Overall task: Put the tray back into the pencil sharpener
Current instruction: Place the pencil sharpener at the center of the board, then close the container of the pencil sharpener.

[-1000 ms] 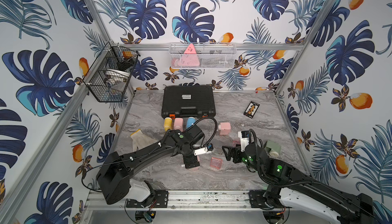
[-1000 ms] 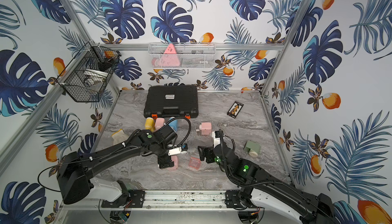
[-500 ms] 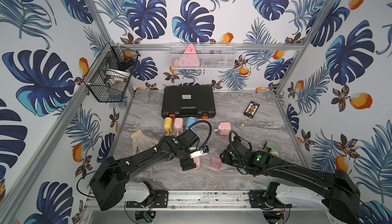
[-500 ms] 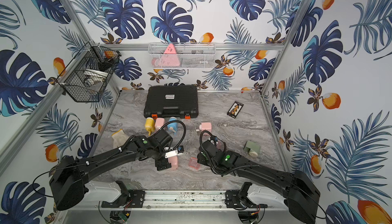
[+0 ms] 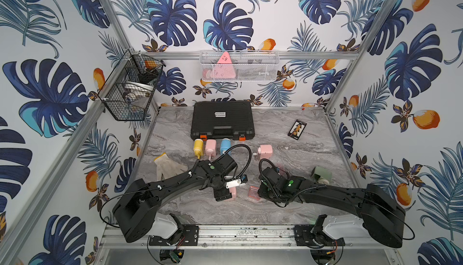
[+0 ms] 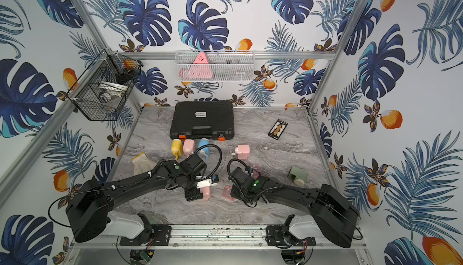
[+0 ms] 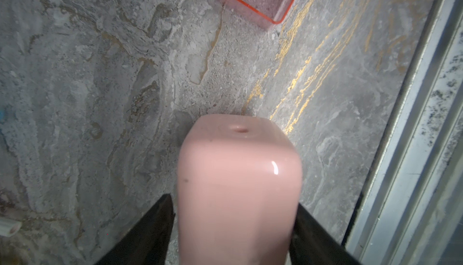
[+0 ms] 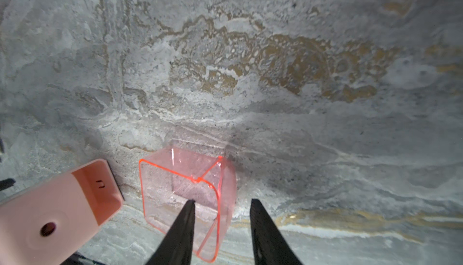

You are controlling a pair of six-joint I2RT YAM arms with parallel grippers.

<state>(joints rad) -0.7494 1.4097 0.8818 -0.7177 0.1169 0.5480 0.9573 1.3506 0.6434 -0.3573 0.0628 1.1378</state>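
Near the front of the counter [image 5: 275, 130], between the two arms, the sharpener [image 5: 233, 193] lies with the tray [image 5: 253, 193] just to its right, apart from it and not yet in. From where I stand this looks like the take-hold step, each arm getting a purchase on its own piece.

Both top views show only that much: two wrists bent low, pink plastic peeking out, the fingers mostly hidden beneath.

The wrist cameras fill in the rest. On the left one, the left gripper [image 7: 233, 201] has a finger close against each flank of the sharpener's smooth body. Whether it is pinching or only touching, I cannot tell. The tray's corner shows just beyond, clear of it.

On the right one, the right gripper [image 8: 222, 200] straddles one wall of the tray. One finger [image 8: 184, 226] is down inside the clear box and the other outside, with a gap between them, so nothing is clamped. That view alone also shows the sharpener's open end, a recess facing roughly towards the tray.

I'd judge the next move calls for the right jaws to meet on that thin wall. The tray then has to be squared to the recess and slid in while the left arm braces the body. The wall looks slick, and a skewed tray would likely jam.
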